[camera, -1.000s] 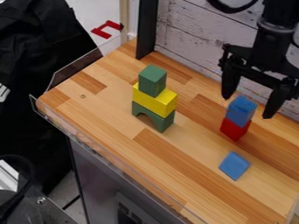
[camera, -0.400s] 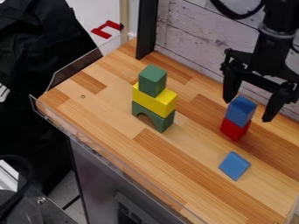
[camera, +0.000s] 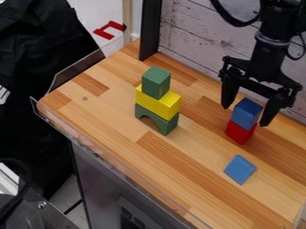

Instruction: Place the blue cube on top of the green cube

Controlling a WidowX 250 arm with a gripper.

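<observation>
The gripper [camera: 245,116] has slid left in the view since the last frame. The green cube [camera: 156,82] crowns a tall stack; a skewed release or sideways nudge could topple it. Farther right, the jaws are wide, either side of the blue cube [camera: 247,113], itself perched on a red block [camera: 240,132]. Closing off-centre could tip it; closing too low could drag the red along. Under the green cube are a yellow block [camera: 158,103] and a green arch [camera: 156,120]; a loose blue piece [camera: 240,170] lies right of them on the desk [camera: 119,116].
</observation>
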